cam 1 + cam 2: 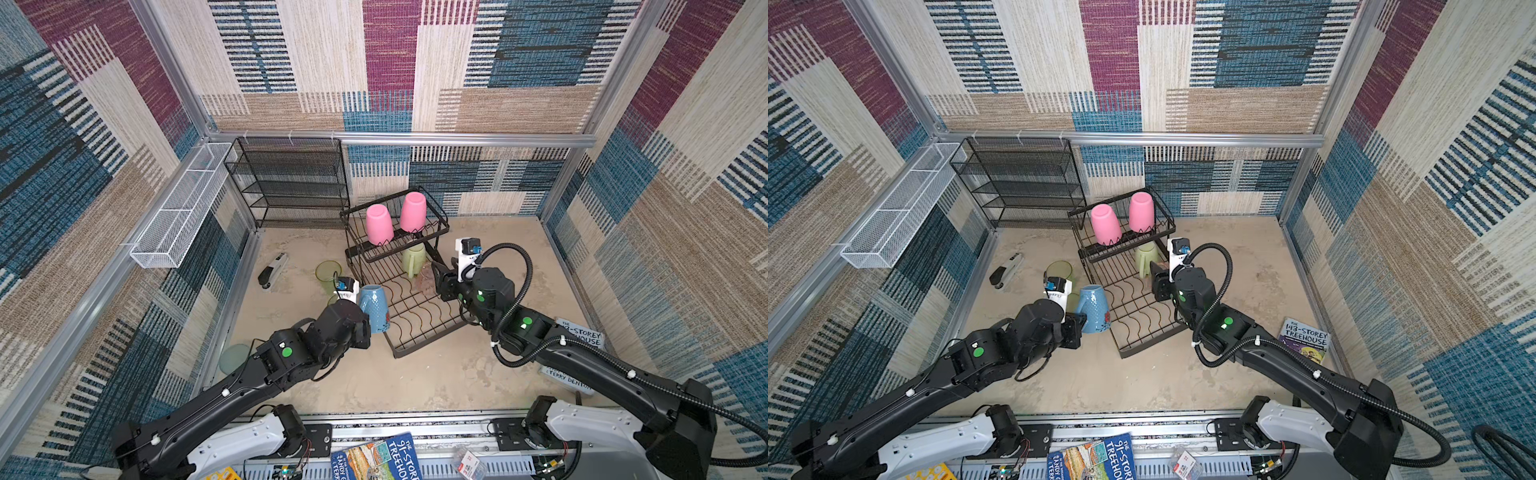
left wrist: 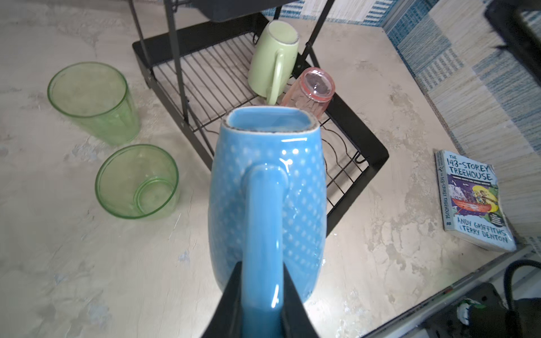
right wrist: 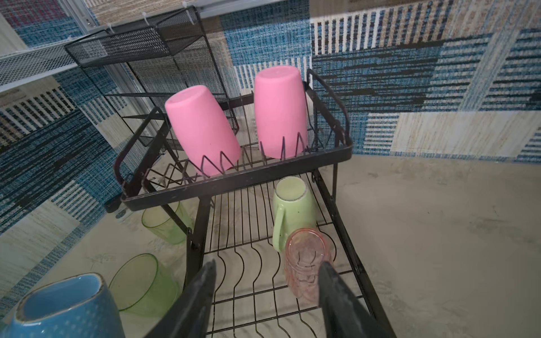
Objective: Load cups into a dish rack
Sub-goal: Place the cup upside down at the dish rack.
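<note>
My left gripper (image 2: pixel 262 269) is shut on the handle of the blue mug (image 1: pixel 374 307), which hangs tilted at the left edge of the dish rack (image 1: pixel 415 349). Two pink tumblers (image 1: pixel 379 224) (image 1: pixel 412 212) stand upside down in the upper basket. On the lower tray sit the pale-green mug (image 3: pixel 292 210) and the clear-pink tumbler (image 3: pixel 304 263), both upside down. My right gripper (image 3: pixel 268 264) is open over that tray, one finger beside the clear-pink tumbler. Two clear-green tumblers (image 2: pixel 93 99) (image 2: pixel 137 181) stand on the table left of the rack. A teal tumbler (image 1: pixel 235 357) lies by the left wall.
A black mesh shelf unit (image 1: pixel 286 183) stands at the back left, with a white mesh basket (image 1: pixel 183 208) on the left wall. A stapler (image 1: pixel 272 270) lies on the table left of the tumblers. A book (image 1: pixel 1304 338) lies near the right wall.
</note>
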### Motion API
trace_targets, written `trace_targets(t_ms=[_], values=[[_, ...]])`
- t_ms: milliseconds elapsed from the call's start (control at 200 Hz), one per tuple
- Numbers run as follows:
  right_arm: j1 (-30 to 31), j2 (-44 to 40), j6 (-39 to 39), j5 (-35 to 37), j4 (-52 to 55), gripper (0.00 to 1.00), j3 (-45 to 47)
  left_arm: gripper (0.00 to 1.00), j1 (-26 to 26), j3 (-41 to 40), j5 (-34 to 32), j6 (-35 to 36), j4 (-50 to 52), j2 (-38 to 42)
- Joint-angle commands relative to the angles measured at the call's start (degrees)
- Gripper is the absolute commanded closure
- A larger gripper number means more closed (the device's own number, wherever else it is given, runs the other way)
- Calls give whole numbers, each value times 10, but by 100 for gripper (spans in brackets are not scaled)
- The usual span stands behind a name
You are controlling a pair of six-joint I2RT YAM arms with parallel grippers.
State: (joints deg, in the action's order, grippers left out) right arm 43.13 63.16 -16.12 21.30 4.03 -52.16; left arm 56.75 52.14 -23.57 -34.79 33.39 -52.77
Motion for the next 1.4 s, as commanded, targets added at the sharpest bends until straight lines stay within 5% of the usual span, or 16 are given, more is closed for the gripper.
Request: trace_targets(t_ms=[0, 320, 751, 1397], values=[[-30, -9, -44, -46, 29, 43, -8, 90, 35, -28, -87, 64, -156, 5], [-84, -31, -59, -79, 34, 43, 1, 90, 104, -138, -221, 172, -429, -40], [-109, -33, -50, -95, 25, 43, 12, 90, 111, -193, -313, 267, -707, -204], [-125, -20, -31, -110, 6, 44, 25, 89, 10, -134, -269, 167, -727, -385]])
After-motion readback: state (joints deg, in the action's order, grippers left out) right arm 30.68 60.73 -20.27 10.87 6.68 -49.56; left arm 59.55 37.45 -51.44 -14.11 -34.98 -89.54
